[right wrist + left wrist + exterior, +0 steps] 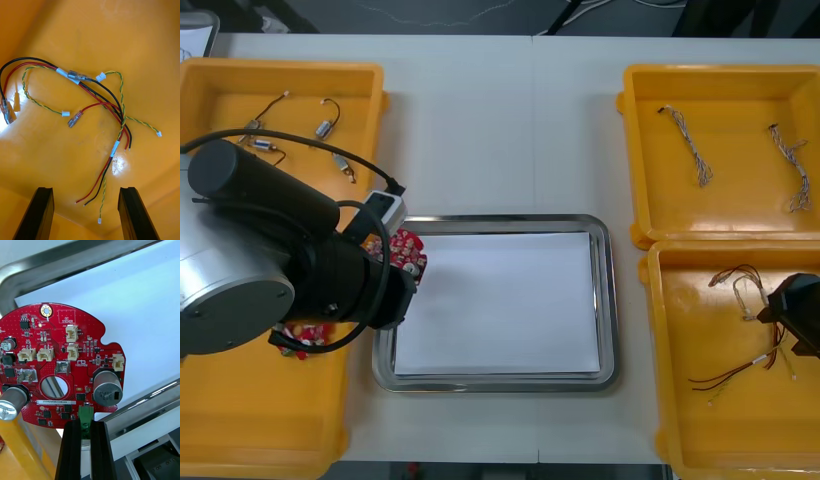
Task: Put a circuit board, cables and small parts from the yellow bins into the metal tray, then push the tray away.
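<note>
My left gripper [81,426] is shut on the edge of a round red circuit board [56,363], pinching it at a green connector. The board [407,251] hangs over the left rim of the metal tray [608,300], which is white inside [146,311]. My right gripper [85,195] stands open above a bundle of black, red and yellow cables [101,101], with nothing between its fingers. From the front, that gripper [797,312] hovers at the right side of the near right yellow bin [670,400], over the cables [745,290].
The far left bin [210,80] holds small metal parts [330,125] on wires. Twisted blue and white cables [692,150] lie in the far right bin [635,150]. Another red board [305,336] peeks out under my left arm in the near left bin [260,420].
</note>
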